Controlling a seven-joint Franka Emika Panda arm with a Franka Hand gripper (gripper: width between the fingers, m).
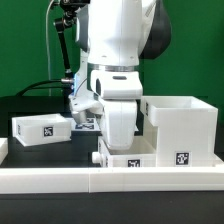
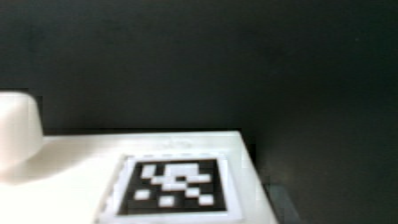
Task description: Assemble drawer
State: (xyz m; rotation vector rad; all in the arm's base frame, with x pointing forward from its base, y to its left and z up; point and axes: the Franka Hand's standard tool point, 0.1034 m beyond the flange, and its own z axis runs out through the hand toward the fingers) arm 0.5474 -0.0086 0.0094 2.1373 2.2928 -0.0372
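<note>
The drawer's large boxy shell [image 1: 181,126] stands at the exterior view's right, open side up, with a tag on its front. One small tray [image 1: 42,128] lies at the exterior view's left with a tag on its side. The second tray [image 1: 128,160] lies in front, against the shell's left side. My gripper [image 1: 120,147] is straight down on this second tray, and its fingertips are hidden by the hand and the tray. The wrist view shows, very close and blurred, a white tagged face of the tray [image 2: 175,185] and a rounded white part [image 2: 15,130] beside it.
The long white border rail [image 1: 60,181] runs across the table, just before the front tray and the shell. The marker board [image 1: 84,120] lies partly hidden behind the arm. The table top is black.
</note>
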